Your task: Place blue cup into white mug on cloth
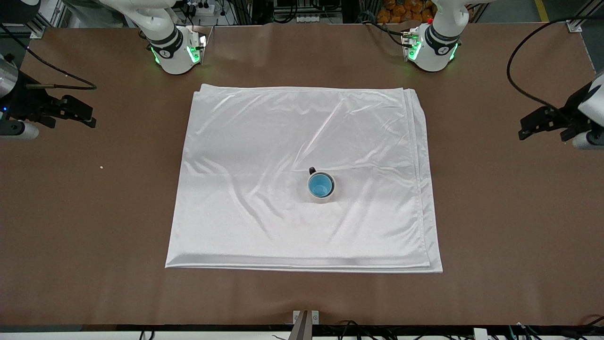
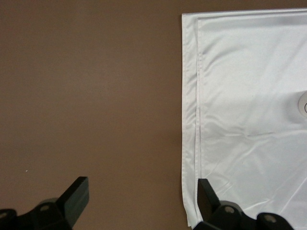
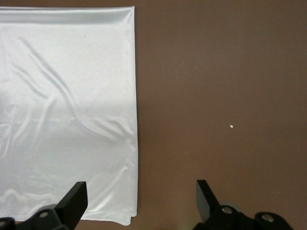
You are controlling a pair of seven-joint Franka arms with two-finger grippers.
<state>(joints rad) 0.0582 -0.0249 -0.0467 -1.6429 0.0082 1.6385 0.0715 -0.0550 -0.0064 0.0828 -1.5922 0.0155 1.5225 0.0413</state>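
The blue cup (image 1: 320,184) sits upright inside the white mug (image 1: 322,199), whose black handle points toward the robot bases. The mug stands on the white cloth (image 1: 283,132), a little toward the left arm's end of its middle. My left gripper (image 1: 526,126) is open and empty over bare table beside the cloth's edge at the left arm's end. My right gripper (image 1: 87,115) is open and empty over bare table at the right arm's end. The left wrist view shows its open gripper (image 2: 142,196), the cloth (image 2: 249,96) and a sliver of the mug (image 2: 303,103). The right wrist view shows its open gripper (image 3: 141,199) and the cloth (image 3: 67,96).
The brown table (image 1: 495,212) surrounds the cloth on all sides. A tiny white speck (image 1: 101,166) lies on the table toward the right arm's end; it also shows in the right wrist view (image 3: 231,126). A black cable (image 1: 514,75) loops near the left gripper.
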